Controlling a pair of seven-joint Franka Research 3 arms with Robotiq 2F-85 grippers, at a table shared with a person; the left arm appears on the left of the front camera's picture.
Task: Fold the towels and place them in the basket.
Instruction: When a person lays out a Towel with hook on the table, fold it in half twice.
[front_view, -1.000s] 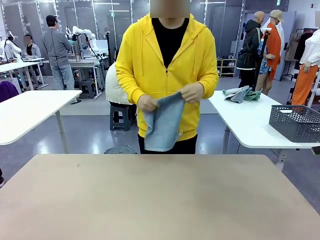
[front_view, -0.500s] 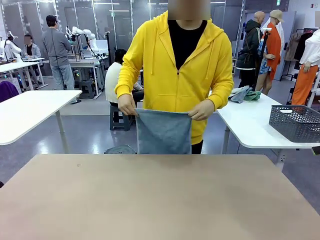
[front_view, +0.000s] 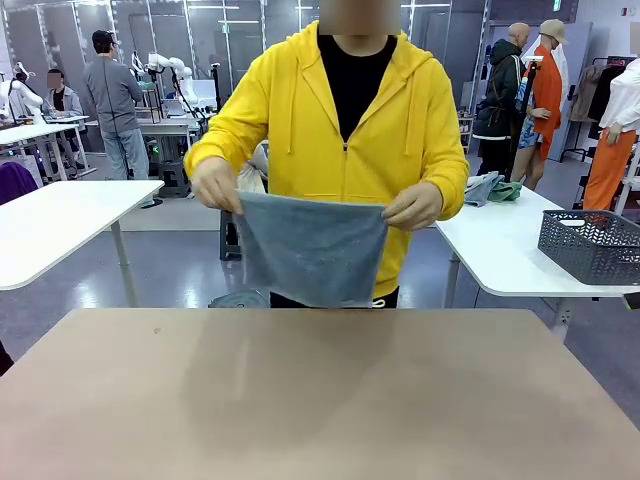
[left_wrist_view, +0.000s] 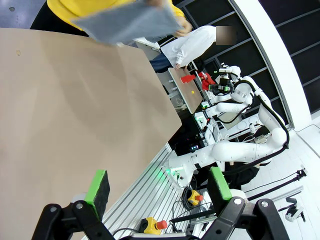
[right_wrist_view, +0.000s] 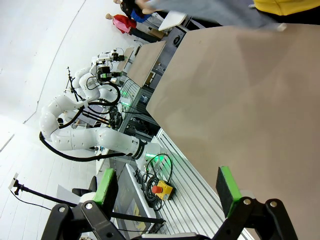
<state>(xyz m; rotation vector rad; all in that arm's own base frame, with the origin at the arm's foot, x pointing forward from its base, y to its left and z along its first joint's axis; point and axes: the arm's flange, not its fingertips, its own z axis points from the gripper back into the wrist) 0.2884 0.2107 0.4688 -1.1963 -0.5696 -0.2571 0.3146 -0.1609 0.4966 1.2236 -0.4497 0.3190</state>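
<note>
At the far edge of the beige table (front_view: 320, 400) a person (front_view: 345, 120) holds the blue-grey towel (front_view: 312, 248) spread in the air. The basket (front_view: 592, 245) and other towels (front_view: 488, 188) lie on a white side table (front_view: 500, 255). The left gripper (left_wrist_view: 157, 181) and the right gripper (right_wrist_view: 165, 184) are wide open, empty.

Broad rectangular tan matte tabletop (front_view: 320, 400) bore one small dark speck (front_view: 156, 330) near its far left corner. White table (front_view: 500, 255) beyond, at right, carried a dark grey lattice plastic basket (front_view: 590, 245) and a crumpled heap of green and blue-grey towels (front_view: 488, 188), well apart.

A person (front_view: 345, 80) in a yellow hoodie (front_view: 290, 130) stands behind the tan table (front_view: 320, 400).
</note>
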